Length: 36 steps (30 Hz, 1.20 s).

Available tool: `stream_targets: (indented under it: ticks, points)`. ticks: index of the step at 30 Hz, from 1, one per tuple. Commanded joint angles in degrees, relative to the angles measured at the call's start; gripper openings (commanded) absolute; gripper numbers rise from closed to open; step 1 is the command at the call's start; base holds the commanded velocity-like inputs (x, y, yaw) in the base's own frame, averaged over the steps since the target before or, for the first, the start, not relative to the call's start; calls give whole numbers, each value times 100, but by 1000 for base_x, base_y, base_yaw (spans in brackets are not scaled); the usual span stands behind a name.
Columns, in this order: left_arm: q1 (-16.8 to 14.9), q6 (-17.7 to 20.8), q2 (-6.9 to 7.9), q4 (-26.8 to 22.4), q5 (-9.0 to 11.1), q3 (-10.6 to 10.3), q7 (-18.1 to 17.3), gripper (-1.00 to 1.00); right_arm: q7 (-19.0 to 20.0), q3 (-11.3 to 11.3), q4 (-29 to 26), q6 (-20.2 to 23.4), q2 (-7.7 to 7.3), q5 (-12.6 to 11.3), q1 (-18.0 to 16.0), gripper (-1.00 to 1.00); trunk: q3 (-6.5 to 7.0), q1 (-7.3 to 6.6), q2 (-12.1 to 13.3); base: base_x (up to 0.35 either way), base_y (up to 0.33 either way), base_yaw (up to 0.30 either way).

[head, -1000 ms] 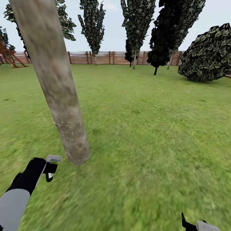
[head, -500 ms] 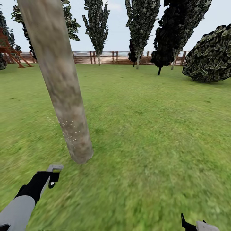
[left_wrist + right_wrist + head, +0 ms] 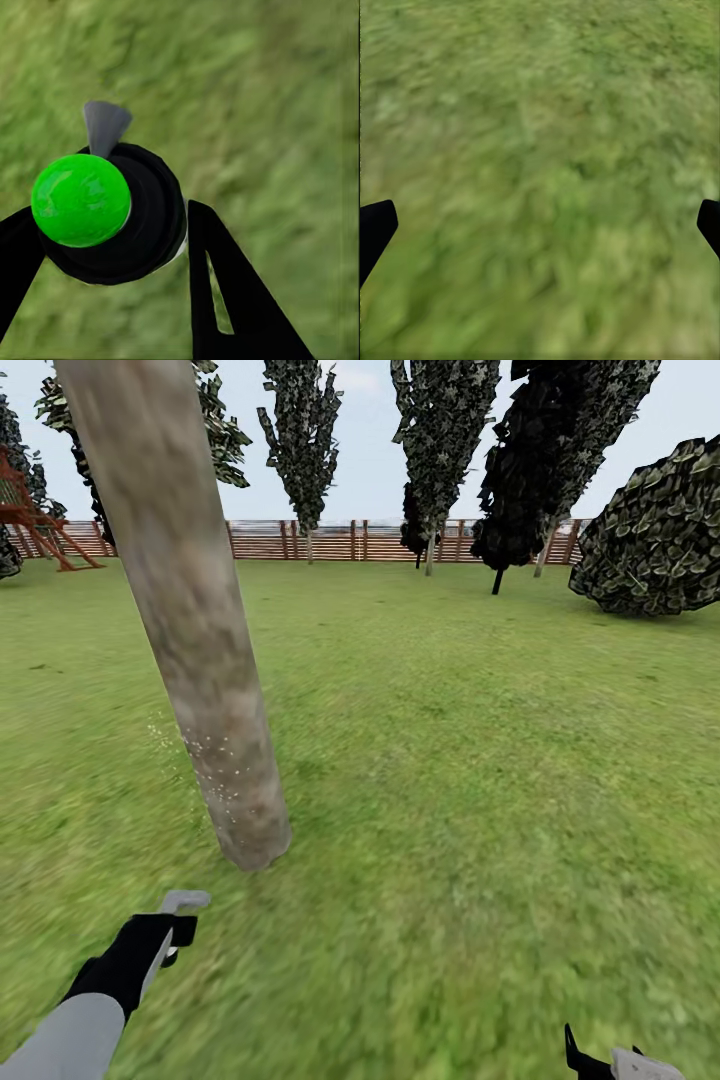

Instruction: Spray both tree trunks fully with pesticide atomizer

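Gripping the pesticide atomizer [image 3: 112, 210] between its fingers, the left tool [image 3: 165, 932] sits low and near the tree trunk [image 3: 190, 630], which rises ahead and slightly right, leaning upward; the nozzle seemingly points there. The right tool [image 3: 540, 225] hangs wide open over open grass lawn [image 3: 480, 760].

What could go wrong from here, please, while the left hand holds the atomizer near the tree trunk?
1. Patchy cover: white specks show on a low band of the tree trunk alone, so most of its bark looks unsprayed.
2. Poor aim: the left hand holds the atomizer low, near the grass, with its nozzle under the trunk's base, so spray may miss.
3. The right hand hangs open and idle, unable to steady the atomizer.
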Motion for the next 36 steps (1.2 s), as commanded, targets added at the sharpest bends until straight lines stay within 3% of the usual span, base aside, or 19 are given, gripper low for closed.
stream_targets:
  ticks: [1,4,7,12,16,36]
  points:
    - [3,-3,-47,-67,-43,0,4,-100,0,1,0,0,1,0,0,100,0,0,0,0,0,0]
    - [14,34,-163,-515,-43,-29,-2,-100,0,1,7,0,9,8,0,100,0,0,0,0,0,0]
    - [17,49,-232,-660,-55,-28,-1,-100,0,1,2,0,9,9,0,100,0,0,0,0,0,0]
    - [65,71,-223,-651,-85,-26,0,-100,0,1,0,0,8,9,0,100,0,0,0,0,0,0]
    - [292,58,-222,-756,-67,-11,81,-100,0,1,5,0,11,9,0,100,0,0,0,29,-56,0]
    - [325,61,-229,-1024,-64,-1,88,-100,0,1,0,0,11,8,0,100,0,0,0,91,-255,103]
